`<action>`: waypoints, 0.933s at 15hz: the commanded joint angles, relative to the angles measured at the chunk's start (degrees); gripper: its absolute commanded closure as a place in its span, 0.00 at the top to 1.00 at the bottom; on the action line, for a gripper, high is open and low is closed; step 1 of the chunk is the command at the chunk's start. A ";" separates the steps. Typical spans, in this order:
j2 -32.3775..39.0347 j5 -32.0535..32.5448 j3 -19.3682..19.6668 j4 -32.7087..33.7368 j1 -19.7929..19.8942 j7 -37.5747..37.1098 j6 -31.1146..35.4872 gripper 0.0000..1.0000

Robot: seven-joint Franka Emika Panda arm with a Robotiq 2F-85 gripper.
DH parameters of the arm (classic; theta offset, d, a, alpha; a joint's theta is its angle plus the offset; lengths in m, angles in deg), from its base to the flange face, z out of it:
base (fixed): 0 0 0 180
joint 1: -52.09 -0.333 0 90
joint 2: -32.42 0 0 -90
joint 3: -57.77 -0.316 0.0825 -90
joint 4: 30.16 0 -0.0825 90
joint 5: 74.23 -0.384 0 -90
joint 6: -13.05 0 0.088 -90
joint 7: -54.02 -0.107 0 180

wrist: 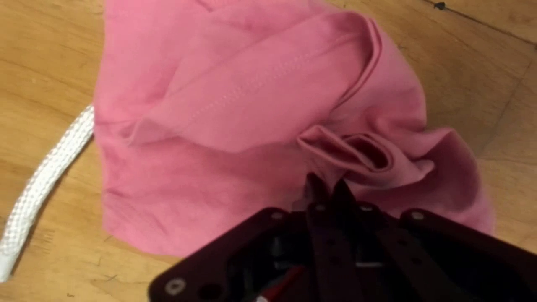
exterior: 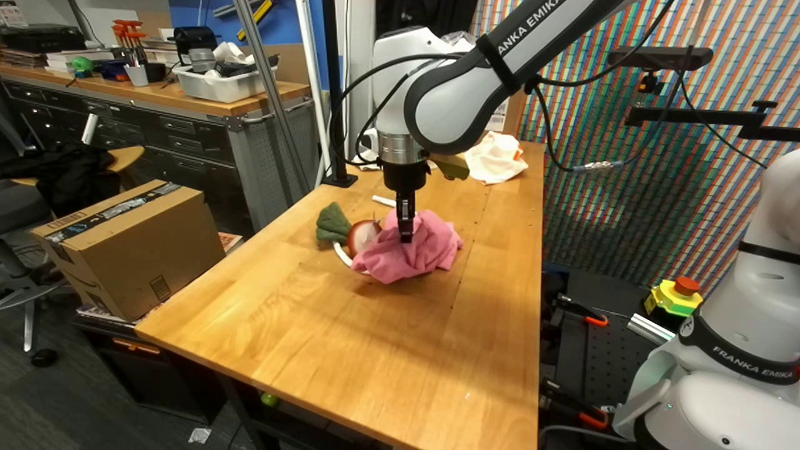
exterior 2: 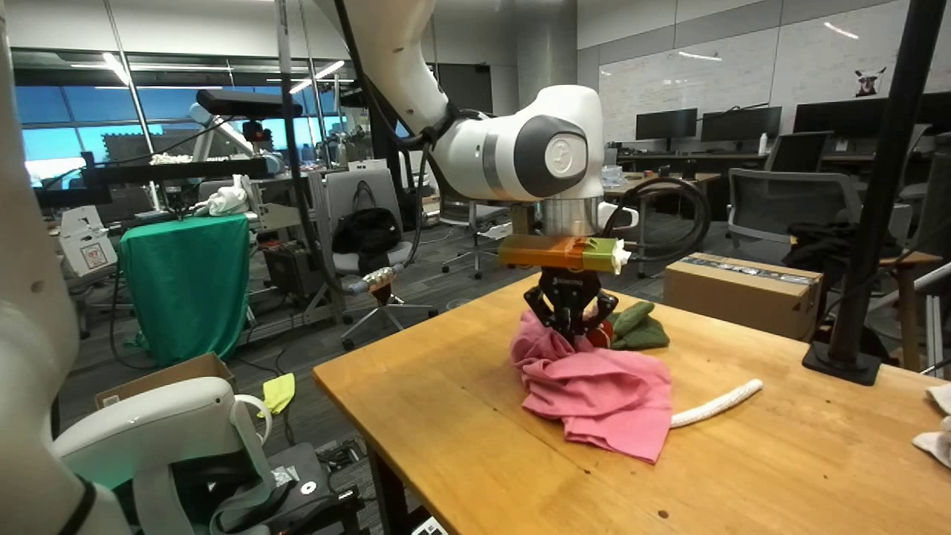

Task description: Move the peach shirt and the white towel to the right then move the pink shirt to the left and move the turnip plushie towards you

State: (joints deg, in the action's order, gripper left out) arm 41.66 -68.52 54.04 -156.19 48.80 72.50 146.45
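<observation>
The pink shirt lies crumpled on the wooden table. It shows in both exterior views and fills much of the wrist view. My gripper points straight down at it. Its fingertips are nearly together with a bunched fold of pink cloth pinched between them; the cloth still rests on the table. The turnip plushie, red and white with green leaves, lies beside the shirt, partly covered. The peach shirt is crumpled at the table's far end. A white cloth, likely the white towel, shows at a frame edge.
A white rope lies on the table and runs under the pink shirt; it also shows in the wrist view. A black pole stands on the table's side edge. A cardboard box stands beyond the table. The wooden tabletop extends around the shirt.
</observation>
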 commanded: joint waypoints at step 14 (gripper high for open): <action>-15.12 -21.31 2.58 -4.98 0.28 22.41 -14.60 0.07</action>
State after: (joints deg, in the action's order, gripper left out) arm 28.33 -83.84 55.04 -161.03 49.37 87.61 136.02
